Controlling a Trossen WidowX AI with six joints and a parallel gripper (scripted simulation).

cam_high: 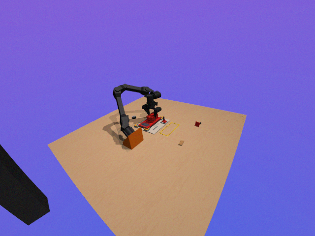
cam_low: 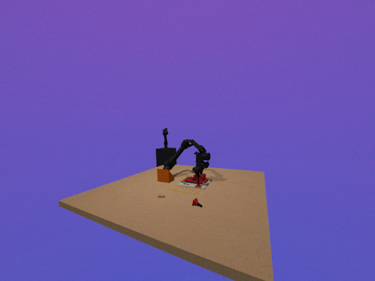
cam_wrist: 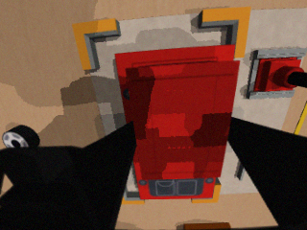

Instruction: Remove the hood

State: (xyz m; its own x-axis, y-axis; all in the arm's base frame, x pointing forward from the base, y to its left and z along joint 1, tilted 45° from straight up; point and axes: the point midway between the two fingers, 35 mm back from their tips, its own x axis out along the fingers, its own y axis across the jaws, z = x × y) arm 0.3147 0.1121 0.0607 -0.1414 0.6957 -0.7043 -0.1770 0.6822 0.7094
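Observation:
The gripper [cam_high: 152, 115] [cam_wrist: 182, 125] is shut on the hood. The hood [cam_high: 152, 118] [cam_wrist: 187, 96] is a red panel, held between the two black fingers at its sides. It is a little above the red toy car [cam_high: 146, 125] [cam_wrist: 168, 196], roughly level and still over it; the exact gap is hard to tell. The car sits on a light board [cam_high: 154, 132] [cam_wrist: 158, 26] between orange corner brackets. The marked area, a yellow outline [cam_high: 167, 135] [cam_low: 197, 194], lies beside the board; a bit of its line [cam_wrist: 301, 118] shows at the wrist view's right edge.
A red piece with a black peg [cam_high: 164, 121] [cam_wrist: 275, 76] stands on the board, on the marked area's side. A loose red part [cam_high: 197, 124] [cam_low: 195, 202] and a small tan block [cam_high: 181, 142] [cam_low: 161, 196] lie beyond the outline. A wheel [cam_high: 133, 117] [cam_wrist: 26, 136] lies on the opposite side.

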